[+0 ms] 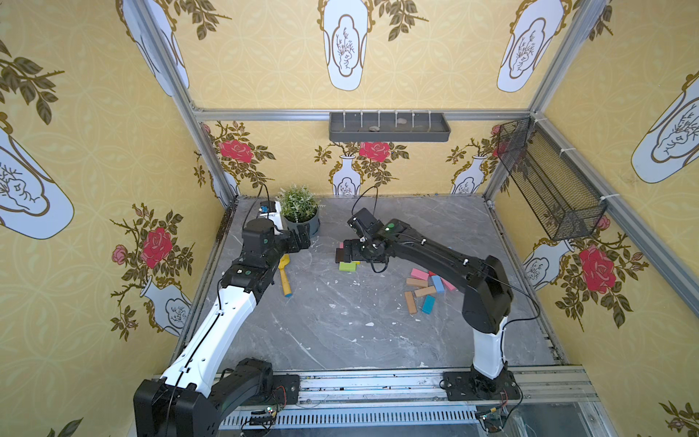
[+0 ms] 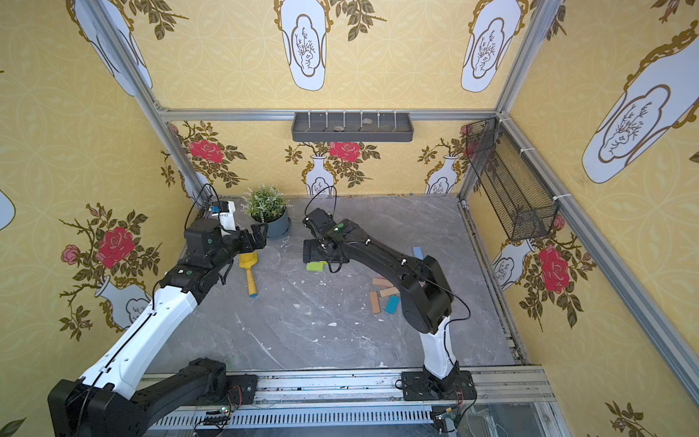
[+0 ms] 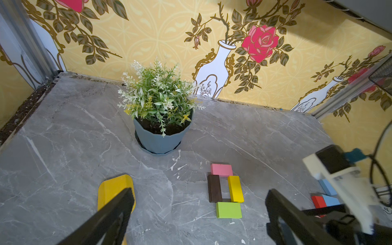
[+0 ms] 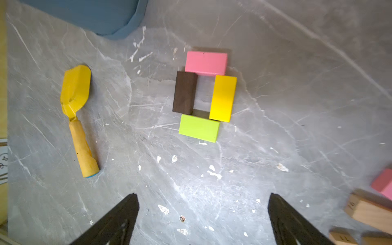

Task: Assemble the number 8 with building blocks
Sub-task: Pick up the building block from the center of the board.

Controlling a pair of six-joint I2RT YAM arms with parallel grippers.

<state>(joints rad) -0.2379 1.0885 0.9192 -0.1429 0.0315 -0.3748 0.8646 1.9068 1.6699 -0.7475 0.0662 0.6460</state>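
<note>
Jaws of the right gripper (image 4: 203, 201) stand wide and empty above the table (image 4: 297, 106), near a closed ring: pink block (image 4: 206, 62), brown block (image 4: 184, 91), yellow block (image 4: 222, 98), green block (image 4: 199, 128). Left gripper (image 3: 200, 196) gapes empty too; spare blocks (image 1: 424, 291) lie beside the right arm (image 1: 435, 253).

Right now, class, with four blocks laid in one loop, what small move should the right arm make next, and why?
Probably move the right gripper to the loose blocks and pick one. Its jaws stand open and empty, and the pink block, brown block, yellow block and green block close only one loop; an 8 needs two.
</note>
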